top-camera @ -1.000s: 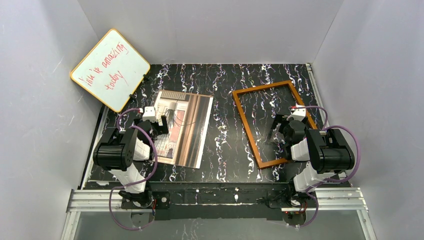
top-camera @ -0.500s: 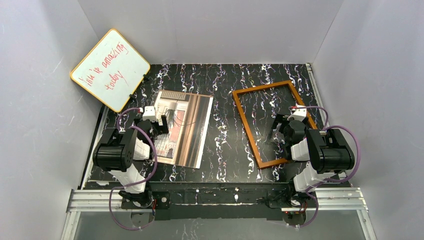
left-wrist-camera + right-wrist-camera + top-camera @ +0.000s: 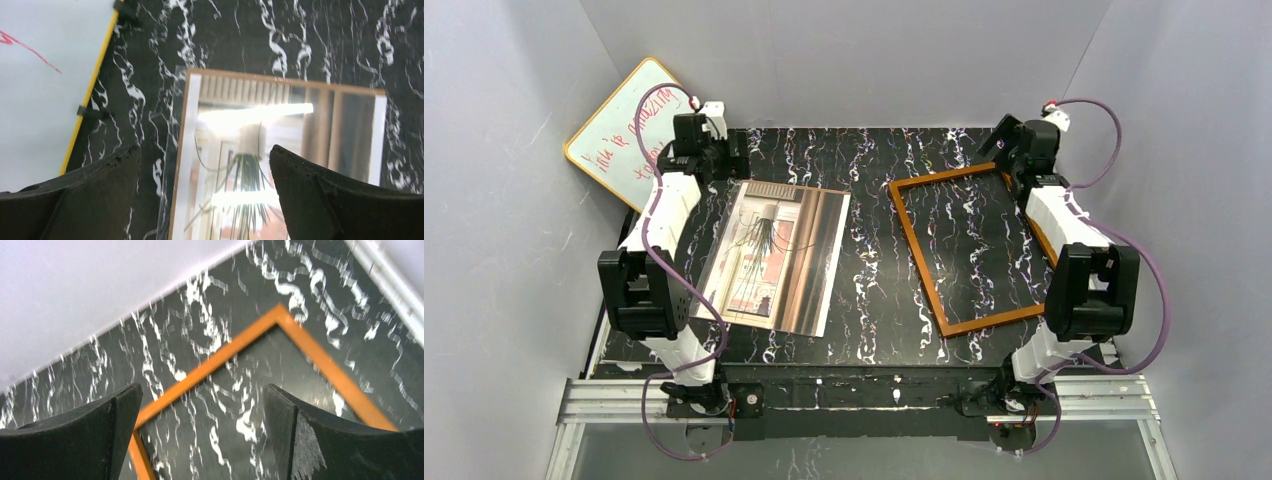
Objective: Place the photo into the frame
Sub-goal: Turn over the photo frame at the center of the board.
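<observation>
Hovering spread, empty: left fingers (image 3: 80,195) over photo (image 3: 280,130) edge, right fingers (image 3: 75,435) over frame (image 3: 225,354) corner.

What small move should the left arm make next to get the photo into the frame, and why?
Probably lower the left gripper onto the far edge of the photo and close on it. Its fingers are open and hover over that edge. The photo lies flat on the table, apart from the frame, which has nothing in it yet.
</observation>
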`<control>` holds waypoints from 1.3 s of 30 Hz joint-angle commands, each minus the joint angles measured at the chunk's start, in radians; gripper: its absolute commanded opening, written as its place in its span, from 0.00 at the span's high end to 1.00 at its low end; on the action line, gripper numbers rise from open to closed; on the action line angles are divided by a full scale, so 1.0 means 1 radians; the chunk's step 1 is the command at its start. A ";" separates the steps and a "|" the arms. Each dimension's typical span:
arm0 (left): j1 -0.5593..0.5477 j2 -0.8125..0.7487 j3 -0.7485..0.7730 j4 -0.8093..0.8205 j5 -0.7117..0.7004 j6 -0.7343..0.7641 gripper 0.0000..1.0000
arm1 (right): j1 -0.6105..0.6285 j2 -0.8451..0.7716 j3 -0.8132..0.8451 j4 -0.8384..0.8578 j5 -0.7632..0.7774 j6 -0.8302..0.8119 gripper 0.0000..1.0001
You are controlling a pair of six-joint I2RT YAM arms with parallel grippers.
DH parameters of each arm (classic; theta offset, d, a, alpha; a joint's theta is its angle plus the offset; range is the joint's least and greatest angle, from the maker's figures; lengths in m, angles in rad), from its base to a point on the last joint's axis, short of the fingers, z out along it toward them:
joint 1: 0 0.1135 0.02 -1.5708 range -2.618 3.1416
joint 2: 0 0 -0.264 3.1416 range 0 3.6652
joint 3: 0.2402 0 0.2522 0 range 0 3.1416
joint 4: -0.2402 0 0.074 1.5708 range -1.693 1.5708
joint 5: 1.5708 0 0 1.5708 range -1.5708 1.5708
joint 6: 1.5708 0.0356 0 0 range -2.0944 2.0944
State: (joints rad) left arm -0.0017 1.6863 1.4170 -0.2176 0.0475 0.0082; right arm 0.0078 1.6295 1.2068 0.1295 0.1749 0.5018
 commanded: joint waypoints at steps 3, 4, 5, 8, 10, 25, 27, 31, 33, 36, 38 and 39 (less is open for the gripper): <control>0.000 0.006 0.128 -0.447 0.080 0.083 0.02 | 0.193 0.043 0.064 -0.374 -0.060 -0.045 0.01; 0.000 0.016 0.145 -0.468 0.089 0.084 0.02 | 0.228 0.055 0.082 -0.414 -0.047 -0.062 0.01; 0.000 0.032 0.168 -0.498 0.102 0.091 0.02 | 0.257 0.068 0.098 -0.453 -0.037 -0.077 0.01; 0.000 0.099 0.230 -0.600 0.132 0.127 0.02 | 0.353 0.073 0.093 -0.517 0.026 -0.113 0.01; 0.000 0.116 0.240 -0.627 0.127 0.141 0.02 | 0.398 0.057 0.045 -0.526 0.040 -0.112 0.02; 0.000 0.079 0.158 -0.687 0.191 0.211 0.02 | 0.558 0.008 -0.183 -0.545 0.112 -0.028 0.21; 0.000 0.073 0.153 -0.697 0.200 0.217 0.02 | 0.562 0.012 -0.196 -0.539 0.111 -0.028 0.26; -0.006 0.069 0.144 -0.707 0.207 0.214 0.02 | 0.567 0.035 -0.206 -0.530 0.133 -0.028 0.35; -0.015 0.067 0.139 -0.712 0.212 0.213 0.02 | 0.568 0.048 -0.208 -0.523 0.136 -0.029 0.38; -0.040 0.061 0.149 -0.719 0.198 0.210 0.02 | 0.571 0.065 -0.210 -0.502 0.134 -0.036 0.44; -0.053 0.059 0.166 -0.725 0.188 0.210 0.02 | 0.573 0.078 -0.203 -0.494 0.135 -0.040 0.49; -0.057 0.061 0.174 -0.732 0.192 0.209 0.02 | 0.572 0.091 -0.197 -0.493 0.136 -0.041 0.52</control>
State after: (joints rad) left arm -0.0280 1.8057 1.5639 -0.8951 0.2256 0.2096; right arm 0.5728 1.6905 1.0039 -0.3969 0.2867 0.4644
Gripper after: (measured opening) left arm 0.981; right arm 0.521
